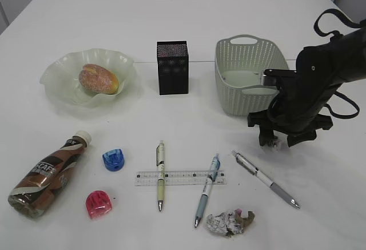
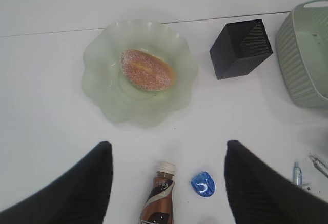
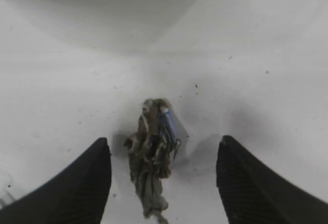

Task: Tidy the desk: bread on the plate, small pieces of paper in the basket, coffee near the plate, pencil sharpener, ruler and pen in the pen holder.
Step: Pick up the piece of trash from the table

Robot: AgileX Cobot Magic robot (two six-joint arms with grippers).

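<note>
My right gripper (image 1: pixel 279 140) is open and low over the table in front of the basket (image 1: pixel 246 75). A small crumpled paper (image 3: pixel 152 157) lies between its fingers (image 3: pixel 163 183), untouched. Another crumpled paper (image 1: pixel 230 222) lies at the front. The bread (image 1: pixel 98 79) sits on the green plate (image 1: pixel 57 81). The coffee bottle (image 1: pixel 48 174) lies on its side at the front left. A blue sharpener (image 1: pixel 113 159), a red sharpener (image 1: pixel 98 203), a clear ruler (image 1: pixel 180 177) and three pens (image 1: pixel 160 175) (image 1: pixel 207 190) (image 1: pixel 266 179) lie on the table. My left gripper (image 2: pixel 166 183) is open, high above the bottle cap (image 2: pixel 165 168).
The black pen holder (image 1: pixel 172 67) stands upright between plate and basket. The basket looks empty. Two pens lie across the ruler. The white table's back edge is far behind.
</note>
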